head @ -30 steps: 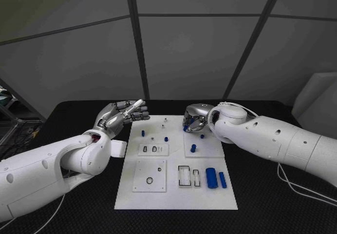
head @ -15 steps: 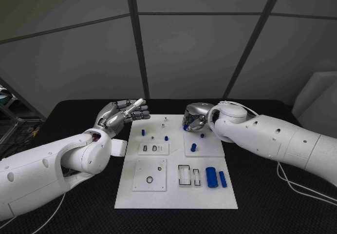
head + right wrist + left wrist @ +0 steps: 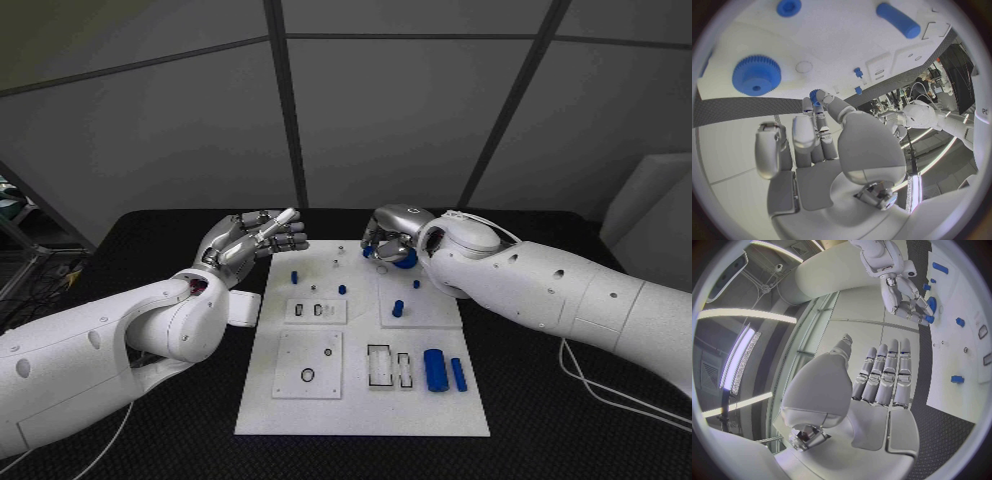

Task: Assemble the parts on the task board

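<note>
Risk sits at the task board's (image 3: 361, 400) far edge; your right robot hand (image 3: 387, 243) pinches a blue part (image 3: 814, 95). Slip it and it drops; your left robot hand (image 3: 257, 237) hovers empty, fingers straight.

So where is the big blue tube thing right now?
In the head view the big blue cylinder lies on the near right part of the white task board, between a thinner blue rod and a small slotted frame.
</note>
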